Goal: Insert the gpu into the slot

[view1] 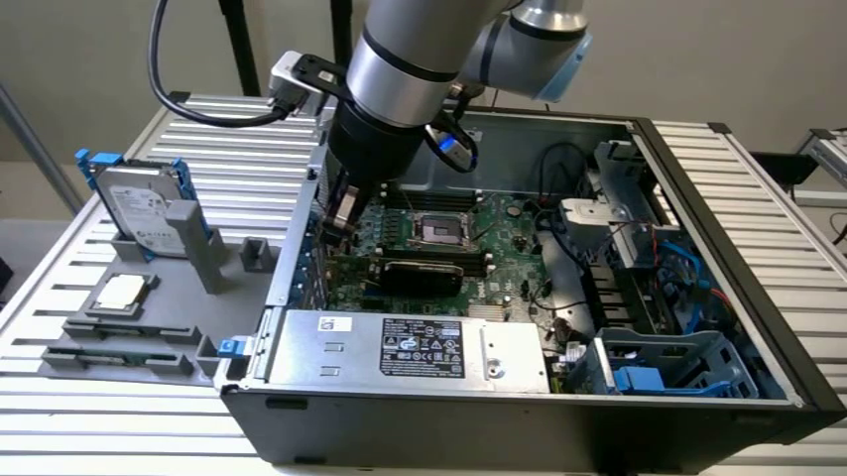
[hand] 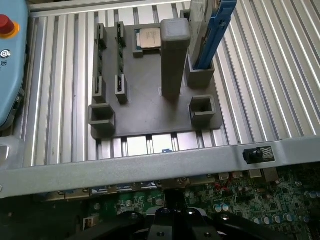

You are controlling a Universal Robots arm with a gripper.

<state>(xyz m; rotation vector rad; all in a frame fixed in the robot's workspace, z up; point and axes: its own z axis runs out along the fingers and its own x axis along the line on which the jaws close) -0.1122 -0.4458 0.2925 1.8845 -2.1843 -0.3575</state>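
Note:
The gpu (view1: 421,270), a thin black card, lies along the long slots of the green motherboard (view1: 510,233), just below the CPU socket (view1: 437,230). Whether it is seated in the slot I cannot tell. My gripper (view1: 339,226) hangs inside the open computer case (view1: 741,248) at the exterior view's left edge of the motherboard. It stands close to the card's left end and to the case wall. In the wrist view the gripper's black body (hand: 170,226) sits over the motherboard's edge (hand: 250,200), and the card is hidden beneath it.
A silver labelled power-supply box (view1: 423,347) fills the case's near side. A blue drive cage (view1: 662,372) and cables (view1: 596,248) lie at the exterior view's right. Outside the case, a grey fixture (hand: 150,107) holds a hard drive (view1: 143,208) and a CPU chip (hand: 149,35).

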